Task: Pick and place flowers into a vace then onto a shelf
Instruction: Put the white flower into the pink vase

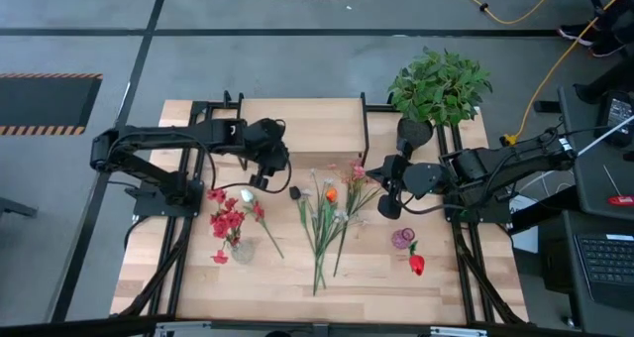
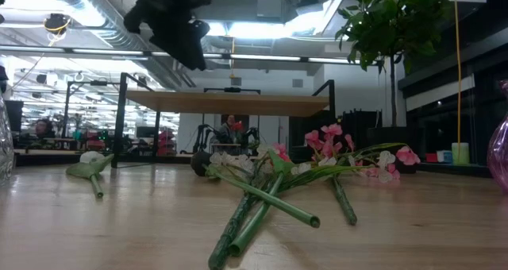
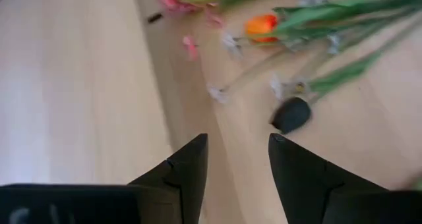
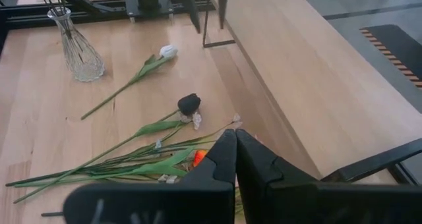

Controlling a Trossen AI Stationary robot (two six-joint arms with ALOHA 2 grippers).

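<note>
Several loose flowers (image 1: 325, 216) lie flat on the wooden table's middle, with green stems and pink, orange and white blooms; a dark bloom (image 3: 290, 114) lies at their left end. A white flower (image 4: 166, 51) lies apart, near a clear glass vase (image 4: 77, 49) holding red flowers (image 1: 226, 218). My left gripper (image 3: 237, 141) hangs open above the table by the shelf's (image 1: 297, 124) front edge, nothing between its fingers; it shows at the low view's top (image 2: 175, 24). My right gripper (image 4: 235, 137) is shut and empty, raised over the flowers' right end (image 1: 384, 190).
A bushy green plant in a black pot (image 1: 436, 84) stands at the far right, beside the shelf. A small purple vase (image 1: 402, 240) and a red bloom (image 1: 416, 265) sit near the front right. Black frame rails (image 1: 178, 238) run along both table sides.
</note>
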